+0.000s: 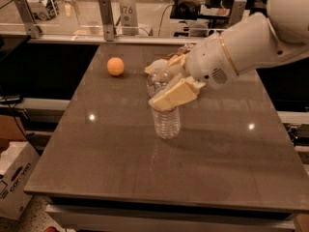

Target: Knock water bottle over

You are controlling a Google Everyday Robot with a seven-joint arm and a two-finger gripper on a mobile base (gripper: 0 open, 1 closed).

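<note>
The water bottle (167,122) is tilted slightly near the middle of the dark table (96,153), clear and ribbed, with its white cap (158,65) at the top. My gripper (152,87) reaches in from the right and straddles the bottle's upper half. One cream finger (173,95) lies across the front of the bottle and the other (164,65) sits behind it by the cap. The fingers are closed on the bottle and hold it. The bottle's shoulder and middle are hidden behind the near finger.
An orange ball (115,66) lies at the table's back left. A crumpled snack bag (186,51) lies behind the gripper, mostly hidden by the arm. A glass rail with posts (107,18) runs behind the table. A cardboard box (13,180) sits on the floor at left.
</note>
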